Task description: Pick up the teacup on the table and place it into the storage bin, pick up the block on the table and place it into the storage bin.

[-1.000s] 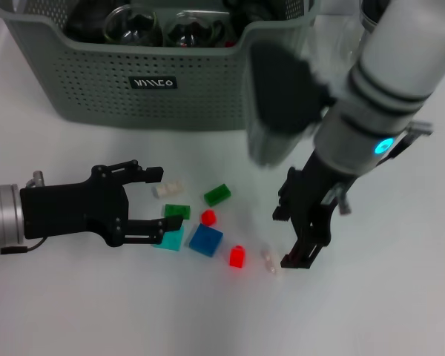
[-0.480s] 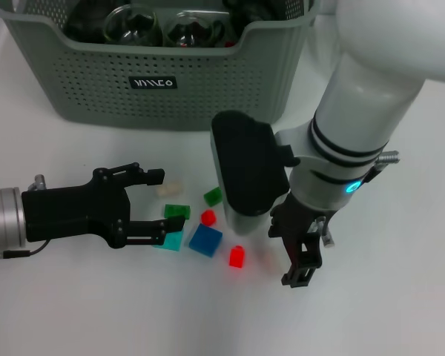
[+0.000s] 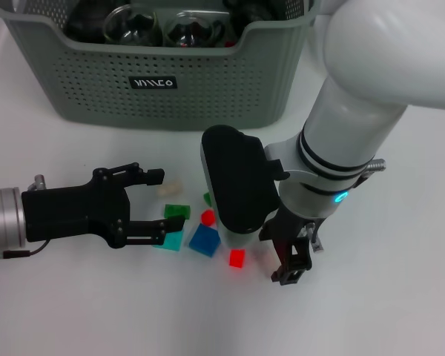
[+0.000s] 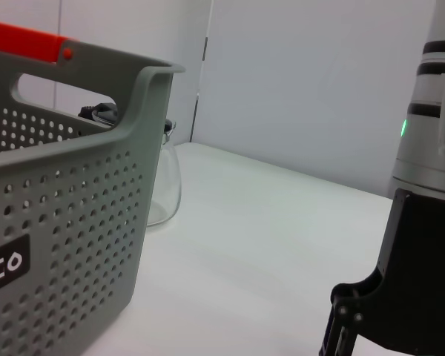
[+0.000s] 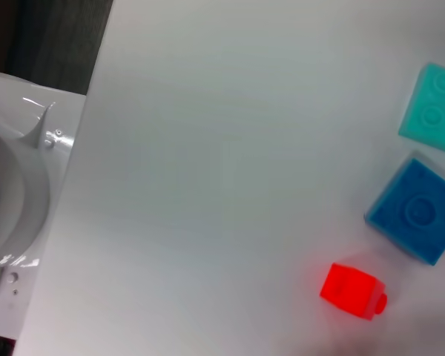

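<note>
The grey-green storage bin (image 3: 208, 89) stands at the back of the table, with glass vessels (image 3: 130, 22) inside it. Several small blocks lie in front of it: a red block (image 3: 237, 257), a blue block (image 3: 205, 239), a teal block (image 3: 170, 239), a green block (image 3: 176, 211) and a cream block (image 3: 167, 189). My left gripper (image 3: 167, 200) rests open on the left, its fingers either side of the green and cream blocks. My right gripper (image 3: 288, 273) hangs low just right of the red block (image 5: 352, 291). A clear glass vessel (image 4: 163, 185) stands on the table beside the bin's corner (image 4: 59, 222); whether it is the teacup I cannot tell.
The right arm's black wrist housing (image 3: 233, 185) covers part of the block cluster, and a second green block (image 3: 207, 198) peeks out beside it. In the right wrist view the blue block (image 5: 414, 219) and teal block (image 5: 434, 109) lie beyond the red one. The robot's white base (image 5: 15, 185) shows at the table edge.
The right arm has swung left and lower toward the blocks, so its wrist housing now hides the green block. The pale block by its gripper no longer shows. The left arm has not moved.
</note>
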`<action>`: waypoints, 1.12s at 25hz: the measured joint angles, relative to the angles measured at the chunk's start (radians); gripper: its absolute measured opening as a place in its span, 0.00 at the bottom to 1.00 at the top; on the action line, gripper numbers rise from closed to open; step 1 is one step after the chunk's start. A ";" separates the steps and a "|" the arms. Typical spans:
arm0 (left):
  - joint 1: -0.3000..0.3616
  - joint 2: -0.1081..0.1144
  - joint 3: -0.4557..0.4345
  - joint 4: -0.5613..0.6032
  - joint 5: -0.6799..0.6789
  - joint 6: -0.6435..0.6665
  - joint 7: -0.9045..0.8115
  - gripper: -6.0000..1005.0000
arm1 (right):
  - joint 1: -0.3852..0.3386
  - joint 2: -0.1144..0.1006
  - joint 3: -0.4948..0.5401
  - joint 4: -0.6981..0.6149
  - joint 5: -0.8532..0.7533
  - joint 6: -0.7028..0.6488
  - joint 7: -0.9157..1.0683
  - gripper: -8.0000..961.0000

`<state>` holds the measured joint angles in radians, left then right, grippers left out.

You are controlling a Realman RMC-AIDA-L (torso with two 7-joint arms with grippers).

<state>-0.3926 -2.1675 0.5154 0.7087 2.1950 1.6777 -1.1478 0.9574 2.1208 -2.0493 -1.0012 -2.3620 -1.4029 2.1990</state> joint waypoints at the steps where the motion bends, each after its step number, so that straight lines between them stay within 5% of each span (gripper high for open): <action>1: 0.000 0.000 0.000 0.000 0.000 0.000 0.000 0.87 | 0.000 0.000 -0.001 0.000 0.000 0.002 0.002 0.75; 11: 0.000 0.000 -0.001 0.000 0.000 0.000 0.001 0.87 | -0.002 -0.009 0.006 -0.025 -0.001 -0.005 0.046 0.53; 15: 0.000 0.001 -0.004 0.002 0.003 0.005 0.002 0.87 | -0.011 -0.018 0.088 -0.088 -0.023 -0.076 0.060 0.48; 22: 0.002 0.003 -0.013 0.006 0.008 0.011 0.004 0.87 | 0.021 -0.023 0.576 -0.328 -0.093 -0.333 0.030 0.46; 28: -0.003 0.004 -0.014 0.005 0.008 0.011 0.006 0.87 | 0.161 -0.027 1.035 -0.362 -0.015 -0.244 0.051 0.46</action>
<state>-0.3958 -2.1632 0.5016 0.7132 2.2027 1.6884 -1.1414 1.1179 2.0937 -1.0141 -1.3636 -2.3773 -1.6466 2.2497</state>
